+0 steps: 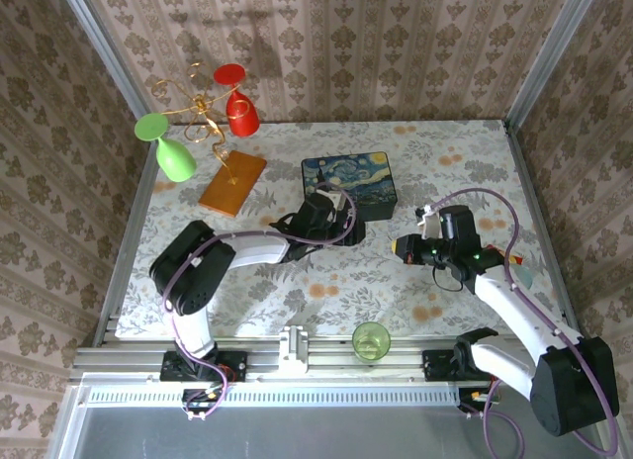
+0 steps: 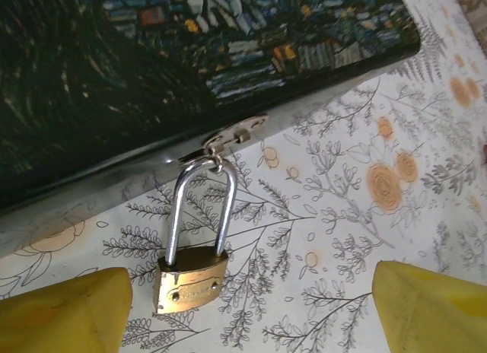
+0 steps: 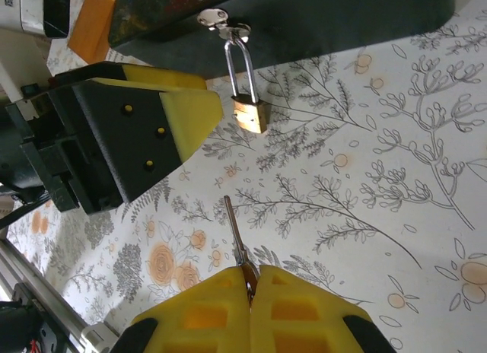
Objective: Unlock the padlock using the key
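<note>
Overhead looks down; close wrist views share the padlock [image 2: 190,281].

The key [image 3: 236,235] hides its head in the right claw [image 3: 249,281]; the box [image 2: 152,64] is cropped above.

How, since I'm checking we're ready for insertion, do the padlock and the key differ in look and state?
The padlock has a brass body and tall shackle; the key is a thin silvery sliver. The padlock is hooked on the box clasp, ungripped inside the open left gripper; the key is pinched in the shut right gripper. Both are small and metal.
</note>
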Tool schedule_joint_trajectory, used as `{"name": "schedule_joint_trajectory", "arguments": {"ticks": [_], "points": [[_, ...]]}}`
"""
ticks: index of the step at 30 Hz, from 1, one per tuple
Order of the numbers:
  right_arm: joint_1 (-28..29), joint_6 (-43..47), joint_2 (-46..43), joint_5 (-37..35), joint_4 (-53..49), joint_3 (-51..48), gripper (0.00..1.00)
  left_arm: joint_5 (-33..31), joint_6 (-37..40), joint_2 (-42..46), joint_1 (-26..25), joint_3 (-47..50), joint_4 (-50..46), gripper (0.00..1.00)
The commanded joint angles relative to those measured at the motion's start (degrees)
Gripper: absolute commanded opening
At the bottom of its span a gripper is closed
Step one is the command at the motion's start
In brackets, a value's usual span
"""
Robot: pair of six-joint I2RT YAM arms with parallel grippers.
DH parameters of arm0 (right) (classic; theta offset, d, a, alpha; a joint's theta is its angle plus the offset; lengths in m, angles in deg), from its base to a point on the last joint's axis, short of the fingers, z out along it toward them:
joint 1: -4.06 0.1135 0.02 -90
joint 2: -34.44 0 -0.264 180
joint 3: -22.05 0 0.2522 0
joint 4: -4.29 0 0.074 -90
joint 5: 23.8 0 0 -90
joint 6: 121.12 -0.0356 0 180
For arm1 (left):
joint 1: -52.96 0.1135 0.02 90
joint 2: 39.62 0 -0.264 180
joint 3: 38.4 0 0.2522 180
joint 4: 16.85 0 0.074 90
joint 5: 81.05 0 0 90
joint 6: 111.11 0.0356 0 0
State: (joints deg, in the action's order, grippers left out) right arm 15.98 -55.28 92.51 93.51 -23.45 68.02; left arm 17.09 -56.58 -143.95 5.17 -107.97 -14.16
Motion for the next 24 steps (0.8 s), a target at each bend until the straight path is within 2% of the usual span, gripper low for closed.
{"name": "schedule_joint_trajectory", "arguments": {"ticks": [1,4,11,16,24], "points": [[-0.41,0.51,-0.63,-0.42,-0.71,-1.07,0.00,0.52,2.48,-2.19,0.16,-2.55,-1.50,0.82],[-0.62,0.28,-0.49,-0.11,-0.13,-1.42,0.00,-0.58,2.94,-3.34,0.25,-2.88,-1.59,0.81],[-1.07,0.26,-0.10,0.20,0.52,-1.97,0.00,-0.09,3.83,-5.76,0.13,-4.63,-1.57,0.72],[-1.34,-0.01,0.02,0.29,1.38,-2.67,0.00,-0.58,3.73,-7.02,0.11,-4.92,-1.29,0.70],[-1.57,-0.12,1.09,0.64,2.27,-3.10,0.00,-1.28,4.27,-7.52,0.07,-4.66,-0.47,0.60]]}}
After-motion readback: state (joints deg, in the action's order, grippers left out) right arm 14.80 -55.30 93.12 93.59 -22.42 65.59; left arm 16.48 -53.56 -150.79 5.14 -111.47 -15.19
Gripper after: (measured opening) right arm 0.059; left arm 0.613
